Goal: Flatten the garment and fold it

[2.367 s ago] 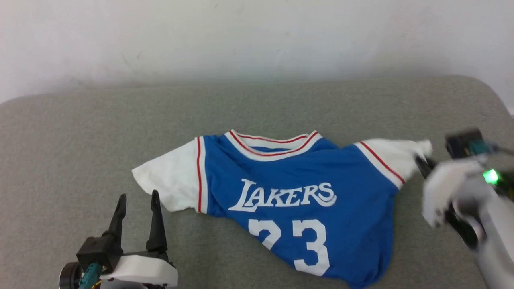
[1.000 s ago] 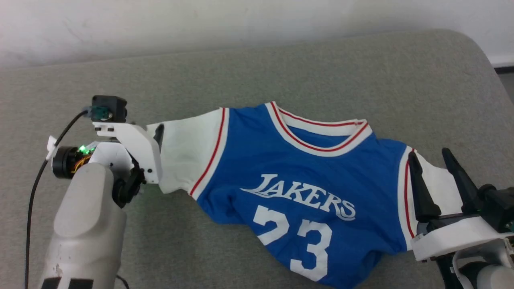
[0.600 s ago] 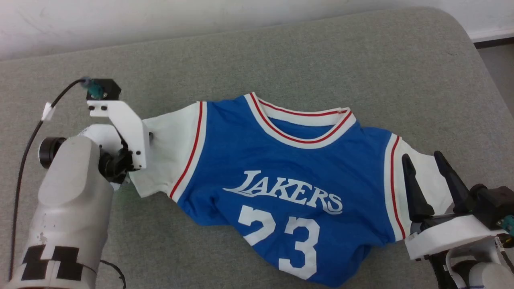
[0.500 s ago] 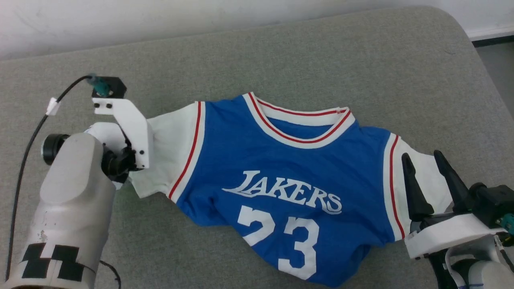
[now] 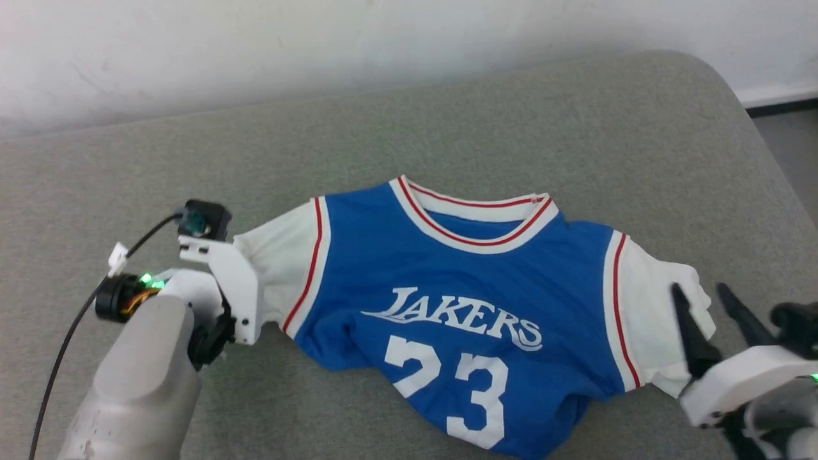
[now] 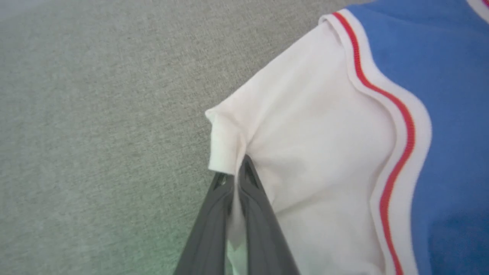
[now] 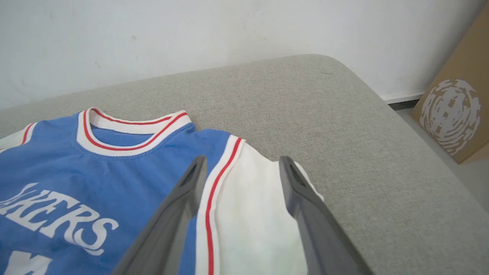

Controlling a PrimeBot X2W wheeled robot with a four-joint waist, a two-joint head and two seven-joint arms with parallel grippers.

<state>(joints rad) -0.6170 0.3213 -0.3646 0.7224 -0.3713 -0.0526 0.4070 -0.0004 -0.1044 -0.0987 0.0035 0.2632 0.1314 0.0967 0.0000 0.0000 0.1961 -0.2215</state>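
While the L gripper (image 6: 235, 172) pinches a white sleeve hem of the garment (image 5: 460, 281), the R gripper (image 5: 698, 294) sits w/ fingers apart over the other sleeve, near the right edge of the cushion (image 5: 511, 108).

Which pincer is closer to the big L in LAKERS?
Left. The left pincer is pinching the white sleeve on the same side as the L. The right pincer is open over the other sleeve, far across the shirt.

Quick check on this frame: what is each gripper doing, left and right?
Left gripper: shut on the garment, pinching the edge of its white sleeve.
Right gripper: open, jaws spread over the other sleeve, holding nothing.
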